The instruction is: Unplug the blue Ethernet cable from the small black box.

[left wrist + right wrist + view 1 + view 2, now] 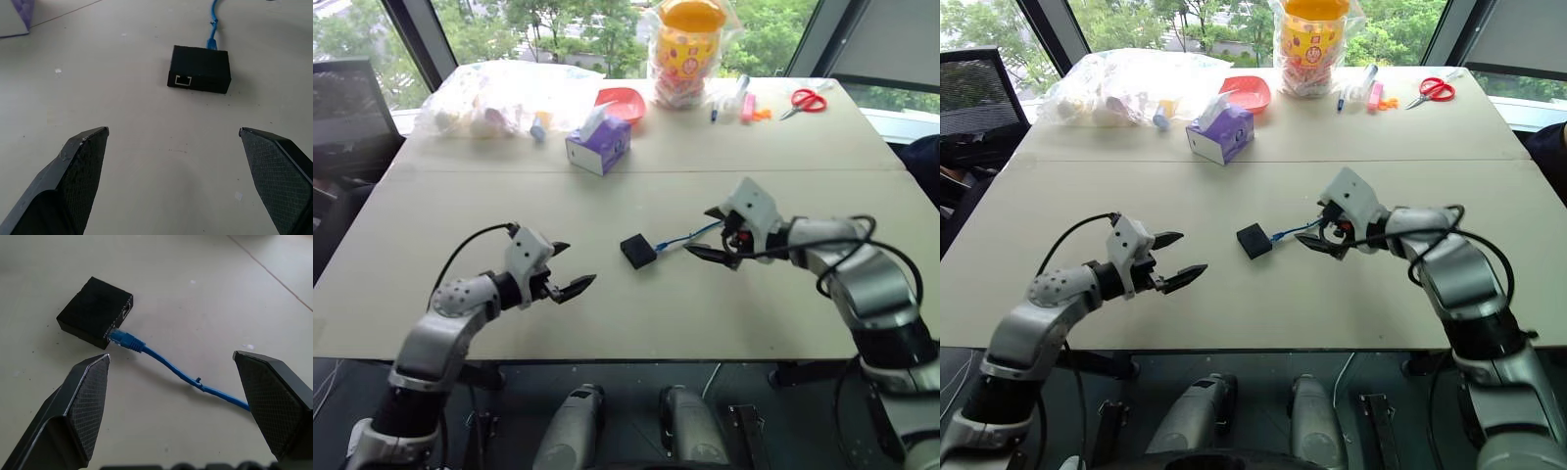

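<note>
At frame centre, the blue Ethernet cable [168,364] remains plugged into the small black box [637,251], flanked by the left gripper [566,268] and right gripper [713,233], both wide open and empty.

The table [607,284] is a pale cream colour. In the middle of the frame, the small black box [637,251] is flat black, with a thin white outline around its empty port. The blue Ethernet cable [171,366] is bright blue. The gripper fingers [80,166] are black with a tiny criss-cross pattern. Near the top, the tissue box [598,144] is purple and white, the bowl [622,102] is red, the scissors [806,100] have red handles, and the jar lid [692,14] is orange.
</note>
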Motion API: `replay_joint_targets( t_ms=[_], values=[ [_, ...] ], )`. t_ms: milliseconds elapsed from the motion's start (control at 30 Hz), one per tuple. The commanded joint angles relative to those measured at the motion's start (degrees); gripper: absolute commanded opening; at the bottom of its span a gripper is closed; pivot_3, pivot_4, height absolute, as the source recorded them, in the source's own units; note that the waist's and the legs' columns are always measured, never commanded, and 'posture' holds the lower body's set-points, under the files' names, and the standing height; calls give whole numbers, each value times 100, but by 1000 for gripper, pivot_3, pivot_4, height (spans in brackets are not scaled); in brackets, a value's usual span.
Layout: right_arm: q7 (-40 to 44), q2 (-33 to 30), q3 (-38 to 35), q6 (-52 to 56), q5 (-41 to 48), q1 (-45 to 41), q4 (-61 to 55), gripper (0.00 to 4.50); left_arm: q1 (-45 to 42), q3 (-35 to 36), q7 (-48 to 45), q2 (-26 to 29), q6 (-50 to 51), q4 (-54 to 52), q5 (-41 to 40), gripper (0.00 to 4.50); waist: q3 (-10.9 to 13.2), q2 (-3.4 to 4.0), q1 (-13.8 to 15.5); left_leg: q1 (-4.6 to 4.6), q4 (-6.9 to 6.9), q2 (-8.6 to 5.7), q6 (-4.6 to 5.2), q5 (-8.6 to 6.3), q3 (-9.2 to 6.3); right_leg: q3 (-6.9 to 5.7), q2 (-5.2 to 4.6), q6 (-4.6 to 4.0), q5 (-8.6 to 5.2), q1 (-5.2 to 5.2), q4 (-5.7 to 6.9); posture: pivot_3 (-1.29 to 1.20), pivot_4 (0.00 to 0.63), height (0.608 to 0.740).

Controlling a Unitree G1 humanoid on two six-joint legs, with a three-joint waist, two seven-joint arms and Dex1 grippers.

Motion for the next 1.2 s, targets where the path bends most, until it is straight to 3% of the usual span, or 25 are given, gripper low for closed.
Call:
replay_joint_targets(
  t_ms=[33,233,500,600,667,800,833,1000,1200],
  values=[
    [560,35,513,-238,-305,-628,756,4212,-149,127,-386,203,98,-26,-262,4469,0,0,-28,0,0,-2,3,-2,0,0,-2,1,-1,1,1,0,150,740],
    [1591,658,1652,-1438,-1192,-1854,3232,4212,-581,318,-206,168,-164,409,-131,4469,1,-2,-82,1,2,-6,8,-4,6,2,-1,7,2,0,2,0,150,740],
    [2113,1822,1728,-2444,-1712,-2897,5730,4212,-540,426,28,137,-447,453,67,4469,1,-2,-111,21,2,-8,-4,2,8,13,10,24,14,-14,61,0,150,740],
    [2238,2059,1723,-2668,-1901,-3065,6178,3314,-559,443,122,122,-508,487,111,4500,1,-2,-113,34,-1,-5,-11,5,2,14,22,22,12,-11,72,0,150,740],
    [2352,2138,1724,-2777,-2007,-3111,6303,2294,-590,443,158,115,-521,517,117,4500,0,-1,-121,40,-2,-4,-14,7,1,16,26,20,13,-9,76,0,150,740],
    [2362,2140,1681,-3026,-2215,-3060,6225,189,-715,409,179,70,-506,626,94,4500,0,-1,-154,43,-4,-5,-15,7,-1,18,29,20,13,-8,79,0,150,740],
    [2283,2097,1635,-3128,-2239,-2999,6060,44,-814,383,180,21,-486,727,75,4500,0,-1,-155,43,-4,-5,-15,7,-2,19,29,21,13,-7,80,0,150,740],
    [668,1754,1035,-4259,-2403,-2309,4486,44,-1440,380,180,-419,-193,1325,-229,4500,0,-2,-103,42,1,-7,-21,11,-6,19,29,22,14,-6,83,0,150,740],
    [-396,1069,563,-5036,-2755,-848,1865,44,-2085,264,-293,-690,368,1722,-695,4500,1,-3,-52,35,-3,-8,-24,12,-5,21,28,23,13,-14,86,0,150,740]
  ],
)
